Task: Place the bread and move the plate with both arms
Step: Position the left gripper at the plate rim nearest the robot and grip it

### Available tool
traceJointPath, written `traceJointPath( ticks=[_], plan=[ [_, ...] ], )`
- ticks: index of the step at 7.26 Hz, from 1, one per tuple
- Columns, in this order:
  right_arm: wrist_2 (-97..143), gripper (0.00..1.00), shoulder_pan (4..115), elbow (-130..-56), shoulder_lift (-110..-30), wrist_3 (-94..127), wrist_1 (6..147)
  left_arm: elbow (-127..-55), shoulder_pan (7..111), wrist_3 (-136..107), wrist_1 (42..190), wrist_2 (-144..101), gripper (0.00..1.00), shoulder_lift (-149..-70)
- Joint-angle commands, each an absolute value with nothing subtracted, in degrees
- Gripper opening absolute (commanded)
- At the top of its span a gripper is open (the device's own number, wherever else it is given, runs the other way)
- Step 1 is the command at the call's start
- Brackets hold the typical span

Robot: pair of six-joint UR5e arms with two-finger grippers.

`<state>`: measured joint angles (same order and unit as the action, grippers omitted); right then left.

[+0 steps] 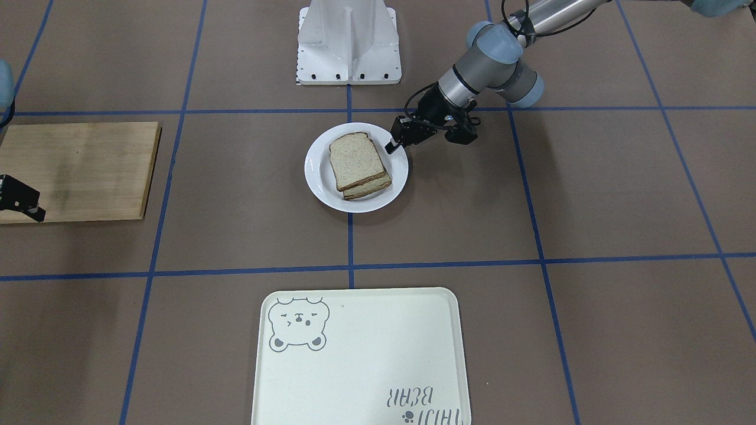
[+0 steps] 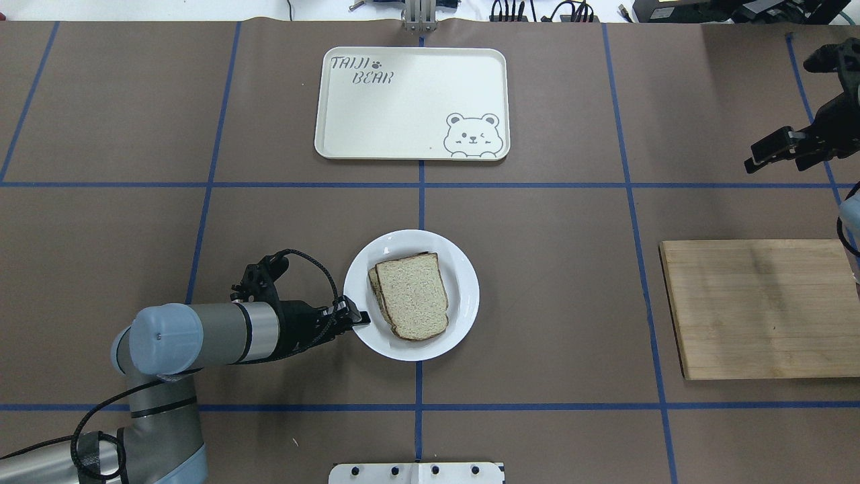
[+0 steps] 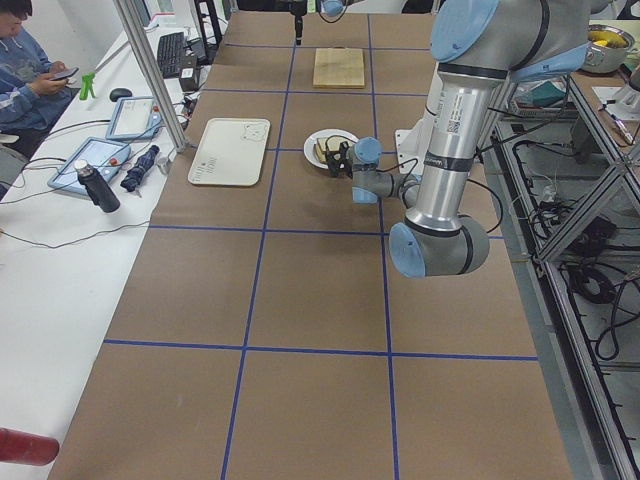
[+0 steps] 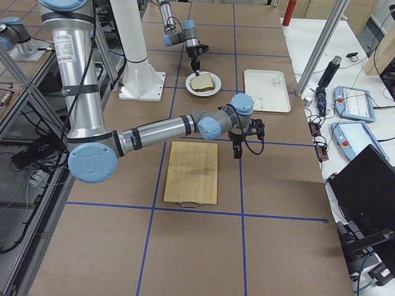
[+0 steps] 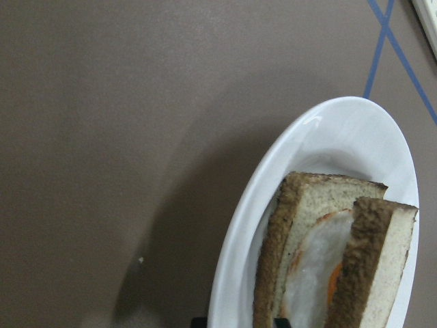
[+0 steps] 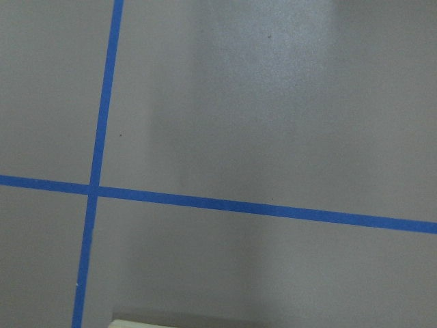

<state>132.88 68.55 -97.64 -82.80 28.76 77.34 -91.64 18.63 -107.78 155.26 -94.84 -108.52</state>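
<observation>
Straddling the plate [image 2: 465, 296] rim with the left end effector [image 2: 357, 316], not showing whether clamped. The bread [image 2: 413, 296] rests on that plate, centred on the counter [image 2: 571, 282], directly ahead of it. Hanging the right end effector [image 2: 766, 151] well apart, beyond the board [image 2: 759, 309], wide open.

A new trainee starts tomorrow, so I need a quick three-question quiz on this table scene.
1. True or false: the bread is on the plate.
2. Which hand is at the plate's rim? A. left hand B. right hand
3. In the left wrist view, what white-and-orange thing shows under the bread?
Key: 1 true; 2 A; 3 a fried egg.
</observation>
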Motion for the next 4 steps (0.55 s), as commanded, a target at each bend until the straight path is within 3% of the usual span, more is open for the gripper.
traceJointPath(
  ticks=[1, 4],
  plan=[
    [132.89, 1.0, 68.55, -97.65, -82.71, 28.83, 77.34, -92.11, 18.63, -108.02, 155.3, -94.92, 0.0, -108.54],
    [132.89, 1.0, 68.55, -98.08, -82.71, 28.83, 77.34, -92.37, 18.72, -110.98, 162.66, -95.01, 0.0, -107.85]
  ],
)
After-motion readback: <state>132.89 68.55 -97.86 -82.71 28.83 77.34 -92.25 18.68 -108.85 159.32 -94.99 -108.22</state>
